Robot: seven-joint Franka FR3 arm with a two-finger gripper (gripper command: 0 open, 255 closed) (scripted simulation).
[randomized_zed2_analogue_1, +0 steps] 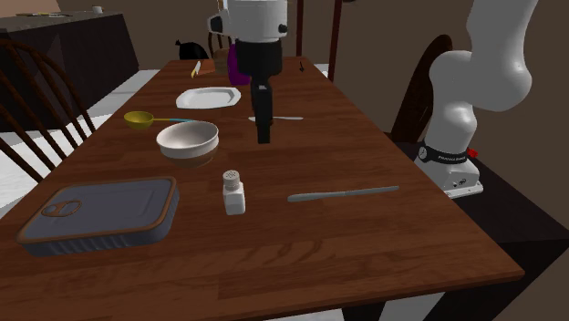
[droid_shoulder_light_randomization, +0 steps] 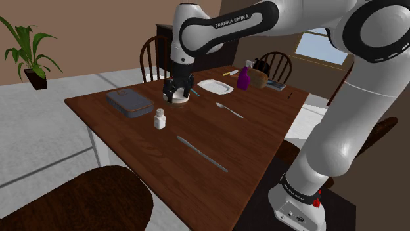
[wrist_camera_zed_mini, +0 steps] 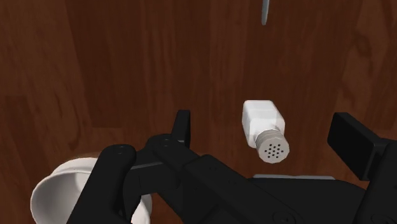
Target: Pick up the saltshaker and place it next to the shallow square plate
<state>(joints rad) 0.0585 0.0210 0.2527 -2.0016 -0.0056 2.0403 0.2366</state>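
A small white saltshaker (droid_shoulder_light_randomization: 159,119) (randomized_zed2_analogue_1: 233,191) with a perforated cap stands upright on the brown wooden table (droid_shoulder_light_randomization: 263,131). My black gripper (droid_shoulder_light_randomization: 179,96) (randomized_zed2_analogue_1: 264,137) hangs open above the table, a little beyond the shaker and beside a white bowl (randomized_zed2_analogue_1: 188,139). In the wrist view the saltshaker (wrist_camera_zed_mini: 264,130) shows below, between the two spread fingers (wrist_camera_zed_mini: 183,127), and neither touches it. The shallow square white plate (droid_shoulder_light_randomization: 214,86) (randomized_zed2_analogue_1: 209,97) lies farther along the table, past the bowl.
A grey flat tin (droid_shoulder_light_randomization: 130,102) (randomized_zed2_analogue_1: 100,212) lies near the shaker. A knife (droid_shoulder_light_randomization: 202,153) (randomized_zed2_analogue_1: 343,193), a spoon (droid_shoulder_light_randomization: 230,109), a yellow scoop (randomized_zed2_analogue_1: 146,119) and a purple bottle (droid_shoulder_light_randomization: 243,79) are on the table. Chairs stand around it.
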